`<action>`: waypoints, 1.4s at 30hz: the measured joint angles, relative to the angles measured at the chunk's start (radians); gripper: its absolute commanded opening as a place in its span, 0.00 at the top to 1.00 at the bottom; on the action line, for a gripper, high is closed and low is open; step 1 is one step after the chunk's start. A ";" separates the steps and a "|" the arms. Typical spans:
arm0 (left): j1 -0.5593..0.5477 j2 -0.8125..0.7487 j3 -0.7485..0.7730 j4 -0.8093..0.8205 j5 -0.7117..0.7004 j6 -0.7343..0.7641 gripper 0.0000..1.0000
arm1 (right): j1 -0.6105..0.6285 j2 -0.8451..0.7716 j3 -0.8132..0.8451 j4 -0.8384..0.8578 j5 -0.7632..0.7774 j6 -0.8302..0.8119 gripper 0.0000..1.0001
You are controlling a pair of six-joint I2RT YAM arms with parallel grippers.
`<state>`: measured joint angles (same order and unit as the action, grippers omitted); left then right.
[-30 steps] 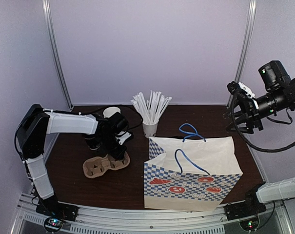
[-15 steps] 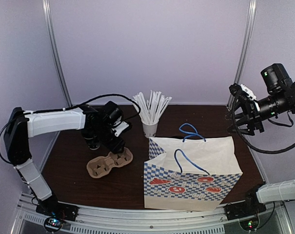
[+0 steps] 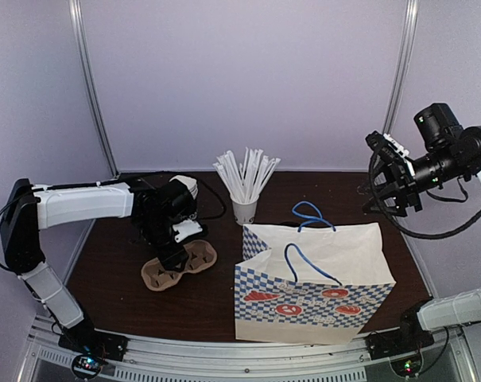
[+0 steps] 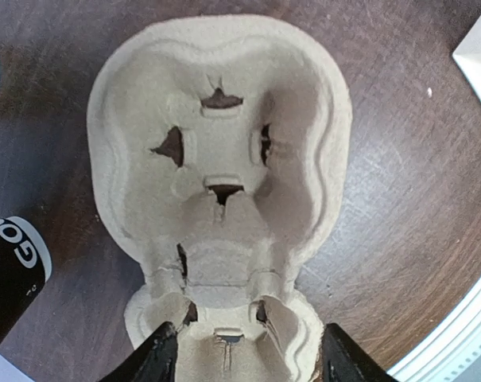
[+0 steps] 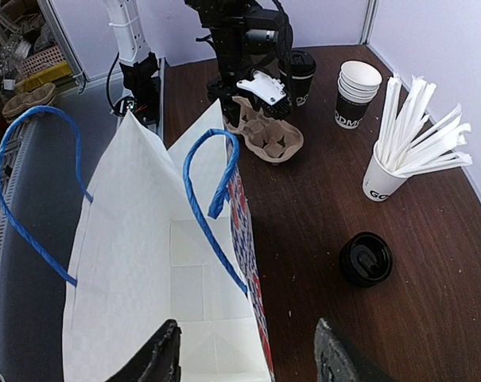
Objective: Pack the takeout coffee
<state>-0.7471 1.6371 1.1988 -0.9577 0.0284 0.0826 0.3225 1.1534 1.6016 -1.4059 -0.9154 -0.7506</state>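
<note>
Left gripper (image 4: 244, 360) is hovering open over cup carrier (image 4: 224, 159) | right gripper (image 5: 244, 350) is hanging open above bag (image 5: 137, 263), lower left | takeout coffee (image 5: 304, 73) is standing upper centre

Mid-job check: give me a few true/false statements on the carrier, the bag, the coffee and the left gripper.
1. Both wells of the cup carrier are empty. True.
2. The paper bag lies flat and closed. False: it stands open.
3. The left gripper is clamped on the takeout coffee. False: its jaws are open astride the carrier's near end, and the coffee stands apart from it.
4. A loose black lid lies near the straw cup. True.
</note>
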 measured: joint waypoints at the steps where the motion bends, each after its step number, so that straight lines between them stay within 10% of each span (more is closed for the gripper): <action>1: 0.000 0.006 -0.003 -0.005 -0.002 0.011 0.36 | -0.001 -0.001 0.000 0.000 -0.005 0.000 0.43; 42: 0.048 0.066 -0.035 0.093 0.022 0.037 0.60 | -0.022 -0.017 -0.056 0.031 -0.029 0.000 0.43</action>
<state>-0.6991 1.7027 1.1641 -0.8642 0.0502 0.1196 0.3008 1.1366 1.5455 -1.3754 -0.9443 -0.7506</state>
